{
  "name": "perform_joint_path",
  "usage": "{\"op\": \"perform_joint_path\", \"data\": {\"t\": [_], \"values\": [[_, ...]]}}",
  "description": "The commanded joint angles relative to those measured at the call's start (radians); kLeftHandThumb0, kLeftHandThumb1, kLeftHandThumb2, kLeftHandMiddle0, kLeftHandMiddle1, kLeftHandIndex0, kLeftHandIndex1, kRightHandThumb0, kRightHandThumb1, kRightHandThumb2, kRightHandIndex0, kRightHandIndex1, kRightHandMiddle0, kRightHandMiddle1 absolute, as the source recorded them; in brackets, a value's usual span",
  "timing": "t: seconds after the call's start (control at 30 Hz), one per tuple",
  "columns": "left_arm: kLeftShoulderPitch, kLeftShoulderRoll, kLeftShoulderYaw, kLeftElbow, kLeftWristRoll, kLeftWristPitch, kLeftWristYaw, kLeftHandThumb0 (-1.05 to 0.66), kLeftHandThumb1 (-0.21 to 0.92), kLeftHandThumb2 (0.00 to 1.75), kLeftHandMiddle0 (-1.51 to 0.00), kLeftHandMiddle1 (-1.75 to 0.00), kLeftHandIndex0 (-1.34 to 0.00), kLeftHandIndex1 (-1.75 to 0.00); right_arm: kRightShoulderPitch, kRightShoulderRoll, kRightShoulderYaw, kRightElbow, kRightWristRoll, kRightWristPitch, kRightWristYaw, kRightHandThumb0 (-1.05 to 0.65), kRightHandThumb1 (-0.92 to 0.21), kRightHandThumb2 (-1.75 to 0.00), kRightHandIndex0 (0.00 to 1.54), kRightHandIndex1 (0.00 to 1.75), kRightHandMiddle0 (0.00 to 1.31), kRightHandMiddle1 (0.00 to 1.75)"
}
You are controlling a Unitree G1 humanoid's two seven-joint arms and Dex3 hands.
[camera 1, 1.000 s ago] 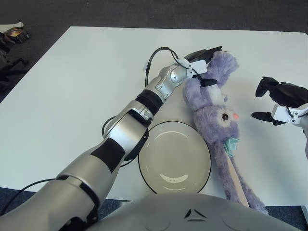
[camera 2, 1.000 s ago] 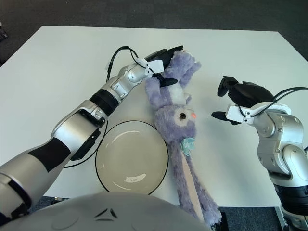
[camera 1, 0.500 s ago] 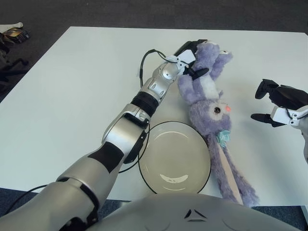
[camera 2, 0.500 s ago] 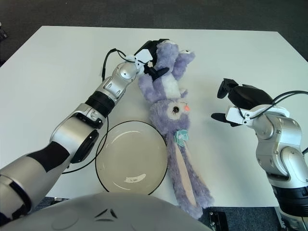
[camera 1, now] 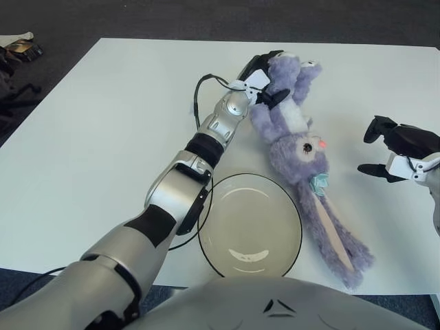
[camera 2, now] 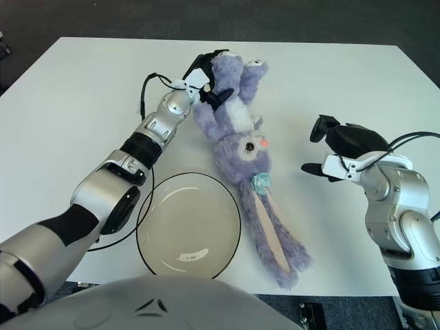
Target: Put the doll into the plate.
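Observation:
A purple plush rabbit doll lies on the white table, feet toward the far side, long ears trailing toward the near edge. My left hand reaches far across the table and is shut on the doll's body near its legs. The round white plate with a dark rim sits near the front edge, just left of the doll's head and ears; the doll lies outside it. My right hand shows to the right of the doll, apart from it, fingers spread and holding nothing.
The white table has bare surface on the left and far side. A black cable loops off my left forearm. Dark carpet surrounds the table, with some clutter at the far left.
My left hand has pulled the doll toward the far left; the doll has swung, its ears now angling to the right near the front edge. The right hand has barely moved.

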Motion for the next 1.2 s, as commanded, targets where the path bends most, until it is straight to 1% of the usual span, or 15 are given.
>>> {"op": "perform_joint_path", "data": {"t": [0.0,0.1,0.17,0.3,0.43,0.53,0.67,0.77,1.0,1.1,1.17], "values": [[-0.005,-0.016,0.044,0.024,-0.034,0.016,0.046,0.09,0.14,1.50,-1.22,-1.75,-1.02,-1.75,-0.004,-0.008,-0.001,0.026,-0.009,-0.018,-0.018,-0.85,-0.71,-0.63,0.18,1.43,0.00,1.59],[-0.009,-0.023,0.065,0.041,-0.052,0.008,0.072,0.09,0.15,1.50,-1.22,-1.75,-1.03,-1.75,0.019,-0.010,-0.025,-0.041,-0.008,0.002,0.018,-0.85,-0.71,-0.64,0.18,1.44,0.00,1.60],[-0.009,-0.024,0.080,0.055,-0.060,-0.010,0.104,0.09,0.15,1.50,-1.22,-1.75,-1.03,-1.75,0.009,-0.002,-0.014,-0.007,-0.003,-0.010,-0.002,-0.84,-0.71,-0.64,0.18,1.44,0.00,1.61],[-0.010,-0.006,0.102,0.080,-0.061,-0.047,0.162,0.07,0.16,1.49,-1.24,-1.75,-1.05,-1.75,0.001,0.002,-0.009,0.013,0.001,-0.014,-0.009,-0.80,-0.69,-0.69,0.20,1.43,0.00,1.66],[-0.013,0.010,0.112,0.094,-0.052,-0.054,0.212,0.06,0.16,1.49,-1.25,-1.75,-1.05,-1.75,-0.009,0.004,-0.001,0.039,0.002,-0.015,-0.011,-0.80,-0.71,-0.69,0.21,1.37,0.00,1.60],[-0.013,0.023,0.111,0.102,-0.040,-0.055,0.248,0.05,0.17,1.48,-1.26,-1.75,-1.05,-1.75,-0.012,0.002,0.001,0.052,0.004,-0.020,-0.013,-0.81,-0.74,-0.67,0.21,1.32,0.00,1.53],[-0.009,0.046,0.113,0.117,-0.015,-0.076,0.324,0.02,0.18,1.47,-1.27,-1.75,-1.07,-1.75,-0.009,0.006,-0.002,0.077,0.005,-0.033,-0.036,-0.81,-0.80,-0.61,0.22,1.25,0.00,1.42],[-0.004,0.050,0.120,0.115,-0.016,-0.084,0.358,0.01,0.19,1.46,-1.27,-1.75,-1.07,-1.75,-0.009,0.009,-0.003,0.082,0.007,-0.034,-0.043,-0.81,-0.81,-0.59,0.22,1.22,0.00,1.40],[0.012,0.064,0.116,0.096,0.015,-0.074,0.460,0.04,0.18,1.47,-1.24,-1.75,-1.05,-1.75,-0.003,0.020,-0.007,0.091,0.008,-0.028,-0.062,-0.81,-0.81,-0.58,0.19,1.20,0.00,1.41],[0.012,0.061,0.107,0.098,0.054,-0.058,0.556,0.07,0.16,1.48,-1.21,-1.75,-1.03,-1.75,-0.004,0.019,-0.007,0.096,0.012,-0.030,-0.063,-0.79,-0.79,-0.58,0.19,1.19,0.00,1.45],[0.017,0.064,0.096,0.088,0.080,-0.041,0.595,0.11,0.14,1.50,-1.18,-1.75,-1.01,-1.75,-0.005,0.018,-0.008,0.101,0.015,-0.034,-0.066,-0.78,-0.77,-0.61,0.20,1.19,0.00,1.49]]}}
